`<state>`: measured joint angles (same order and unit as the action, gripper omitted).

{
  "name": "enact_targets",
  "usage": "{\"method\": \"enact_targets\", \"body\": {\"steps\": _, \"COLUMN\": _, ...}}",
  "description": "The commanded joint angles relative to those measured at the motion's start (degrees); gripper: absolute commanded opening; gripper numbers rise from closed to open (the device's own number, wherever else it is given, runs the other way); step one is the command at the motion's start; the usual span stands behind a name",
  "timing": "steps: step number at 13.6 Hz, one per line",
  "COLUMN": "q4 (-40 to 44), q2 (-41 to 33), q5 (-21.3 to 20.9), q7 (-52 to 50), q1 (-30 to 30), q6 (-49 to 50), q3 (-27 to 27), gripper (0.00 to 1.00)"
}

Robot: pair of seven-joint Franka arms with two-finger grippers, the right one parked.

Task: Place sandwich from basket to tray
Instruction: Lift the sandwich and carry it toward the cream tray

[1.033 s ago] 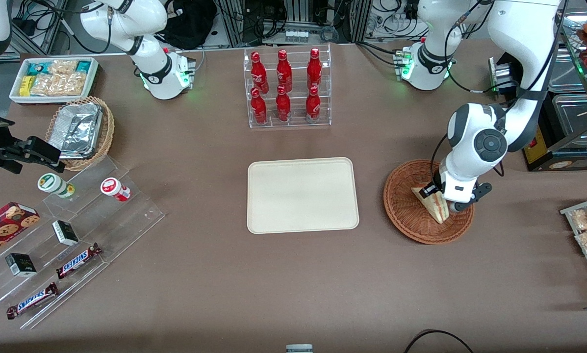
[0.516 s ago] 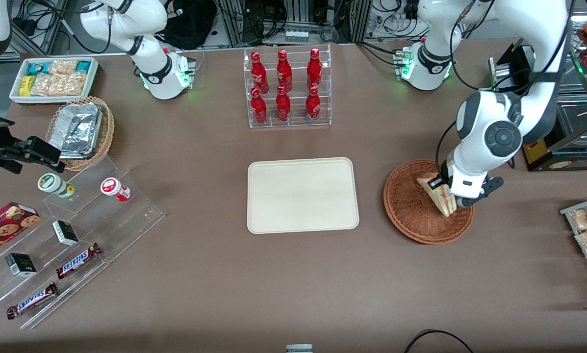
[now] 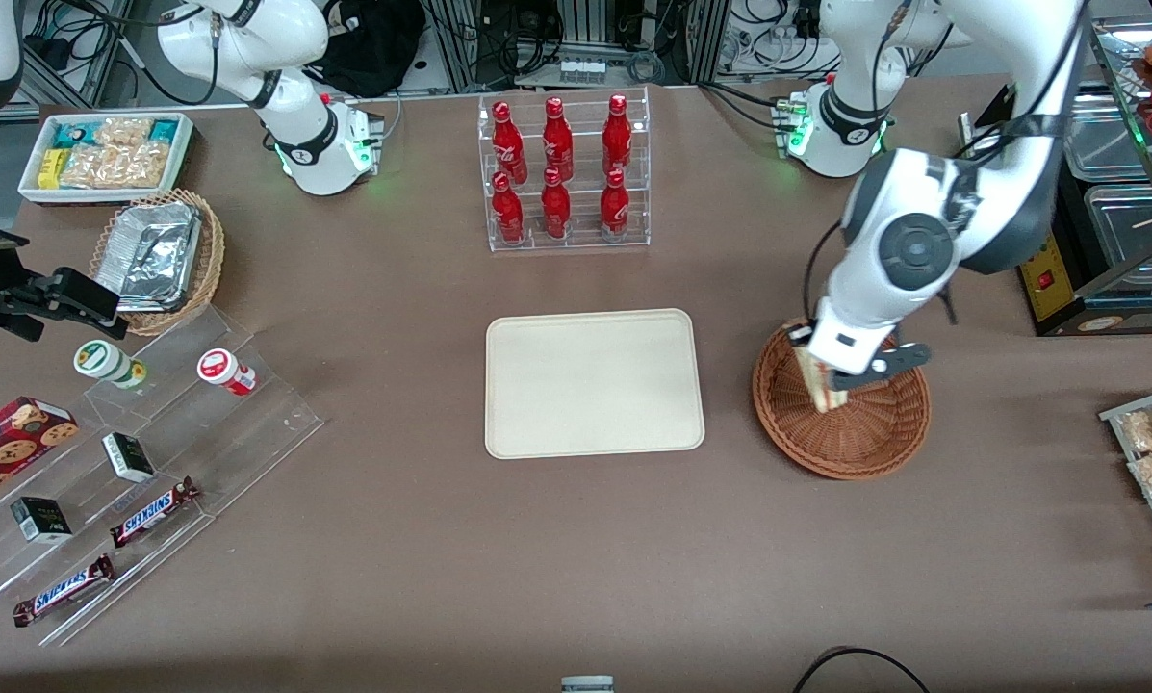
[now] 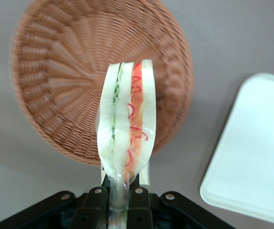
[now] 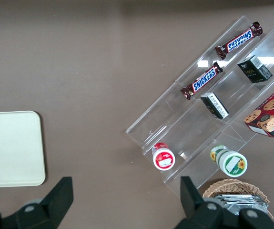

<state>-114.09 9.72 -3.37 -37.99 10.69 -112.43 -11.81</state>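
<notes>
Claw [image 3: 831,385]: on the working arm, held above the basket, over the part of the bowl nearest the tray. Fingers [image 4: 96,200] pressed in on the upper end of the sandwich, pinching it between them.

Sandwich [image 3: 814,383]: triangular wedge in clear wrap, white bread with a green layer and a red layer showing along its cut edge [image 4: 127,138]. Carried edge-on in the claw, lifted clear of the wicker.

Basket [image 3: 840,443]: round, reddish-brown, woven, shallow. Stands on the tabletop toward the working arm's end, just beside the tray but not touching it. No other contents visible.

Tray [image 3: 594,383]: cream, rectangular, rounded corners, low rim. Lies flat near the middle of the tabletop with nothing on it.

Bottle rack [image 3: 564,171]: clear acrylic, six red bottles in two tiers, farther from the front camera than the tray.

Stepped clear display [image 3: 152,462]: toward the parked arm's end, bearing two chocolate bars, small dark boxes, two round cups and a cookie box.

Tan wicker basket [image 3: 162,260]: holds foil containers, next to the display.
</notes>
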Motion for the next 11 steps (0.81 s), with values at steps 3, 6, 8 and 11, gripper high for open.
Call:
{"method": "enact_targets", "body": {"steps": 3, "q4": 10.01, "q2": 9.95, "q5": 0.9, "q7": 0.82, "q1": 8.36, "q6": 1.6, "q3": 0.47, "gripper": 0.1}}
{"method": "enact_targets", "body": {"steps": 6, "q4": 15.63, "q2": 14.78, "q5": 2.3, "q7": -2.59, "q1": 12.84, "q6": 1.52, "q3": 0.47, "gripper": 0.1}}
{"method": "enact_targets", "body": {"steps": 8, "q4": 18.45, "q2": 17.86, "q5": 2.93, "q7": -6.29, "q1": 16.19, "q6": 0.99, "q3": 0.47, "gripper": 0.11}}
{"method": "enact_targets", "body": {"steps": 11, "q4": 25.12, "q2": 23.57, "q5": 2.75, "q7": -14.1, "q1": 21.1, "q6": 0.99, "q3": 0.56, "gripper": 0.11}}
